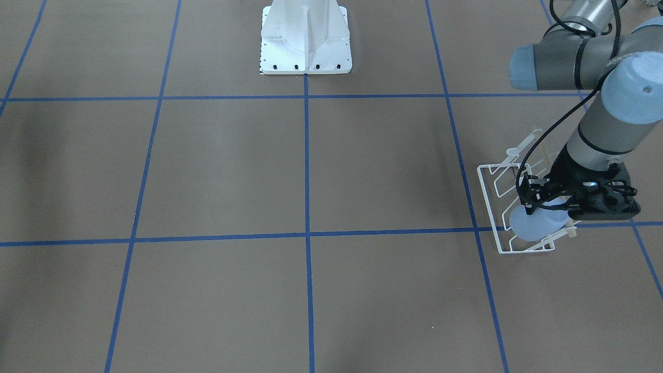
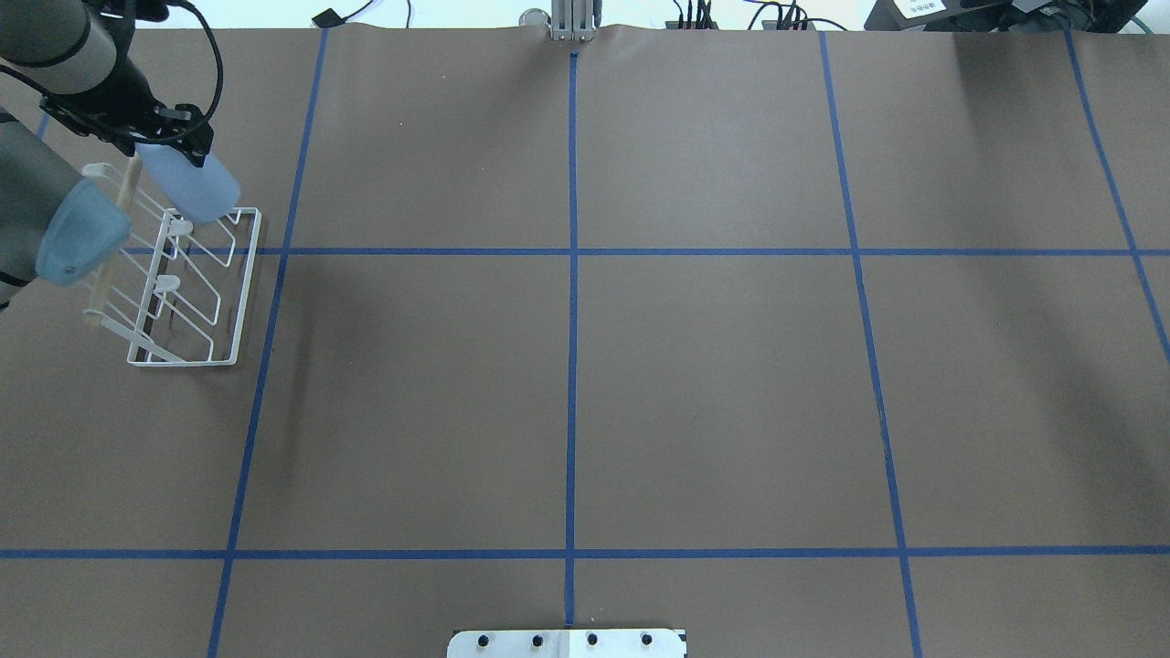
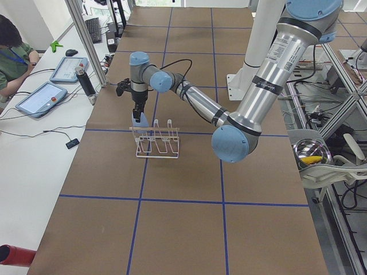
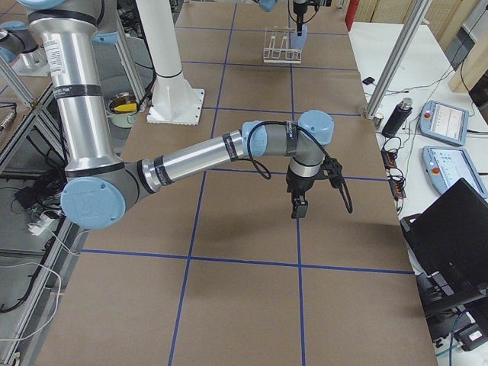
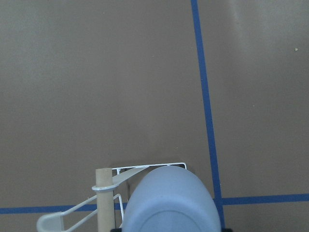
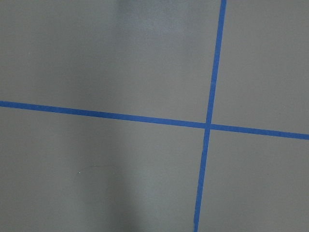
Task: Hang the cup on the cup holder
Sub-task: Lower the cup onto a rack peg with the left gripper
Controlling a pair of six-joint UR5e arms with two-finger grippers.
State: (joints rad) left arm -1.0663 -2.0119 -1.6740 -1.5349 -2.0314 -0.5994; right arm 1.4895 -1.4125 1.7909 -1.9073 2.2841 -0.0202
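Note:
My left gripper [image 2: 169, 151] is opening around the cup [image 2: 194, 187], a light-blue tumbler tilted with its base pointing away from the wrist. The cup hangs over the far end of the cup holder [image 2: 242, 283], a white wire rack with a wooden rod [image 2: 111, 247], at the table's left side. From the front the cup [image 1: 533, 225] lies low among the prongs of the cup holder [image 1: 489, 207], under the gripper [image 1: 544, 204]; I cannot tell whether it touches a prong. The left wrist view shows the cup [image 5: 169, 200] beside the rod [image 5: 103, 198]. My right gripper [image 4: 298, 210] points down above bare table; I cannot tell its state.
The white robot pedestal [image 1: 305, 41] is bolted at the table's near-robot edge. Blue tape lines [image 2: 572, 274] divide the brown table. A person [image 3: 14, 51] sits at a side desk with tablets [image 3: 40, 97] beyond the far edge.

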